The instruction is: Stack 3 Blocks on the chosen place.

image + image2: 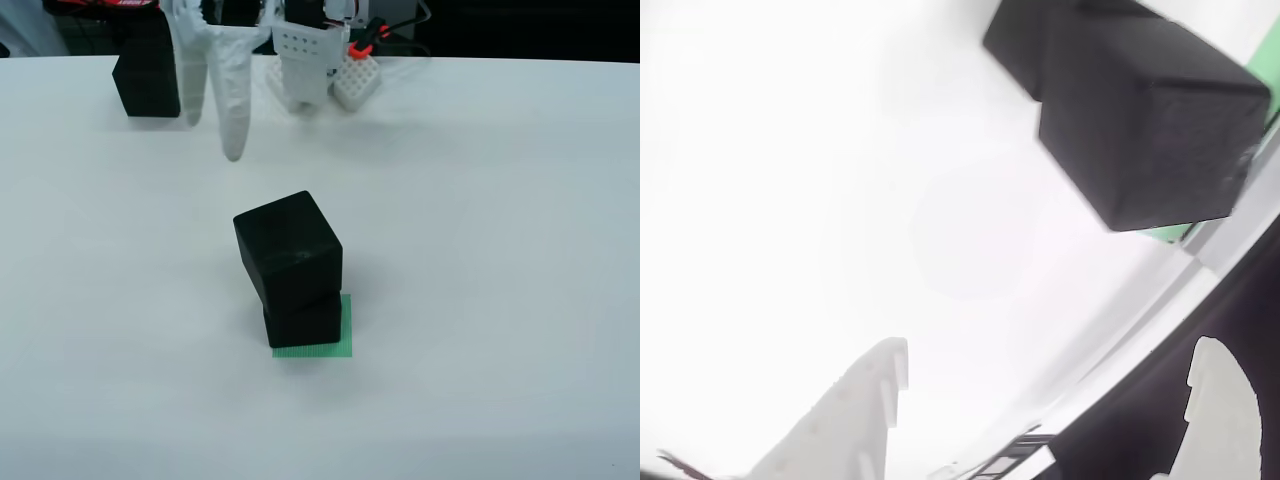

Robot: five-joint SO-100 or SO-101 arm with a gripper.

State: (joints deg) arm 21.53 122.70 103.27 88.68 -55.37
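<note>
in the view from the front, two black blocks stand stacked near the middle of the white tabletop (500, 250): the lower block (303, 322) sits on the green striped square (345, 340), which peeks out at its 3 and 6 o'clock edges, and the upper block (289, 248) rests on top of it, twisted out of line and overhanging toward 10 o'clock. the third block (147, 78) lies well apart at 11 o'clock from the stack, near the far edge of the tabletop. the white pincer (213, 125) hangs just beside that third block, on its 3 o'clock side, fingers pointing down, released and grasping nothing; whether it touches the block cannot be told. in the view that rides on the pincer, the two white fingertips (865, 415) stand apart at the bottom of the frame with bare tabletop between them, and the stack (1150, 130) shows at 1 o'clock with a sliver of green beneath it
</note>
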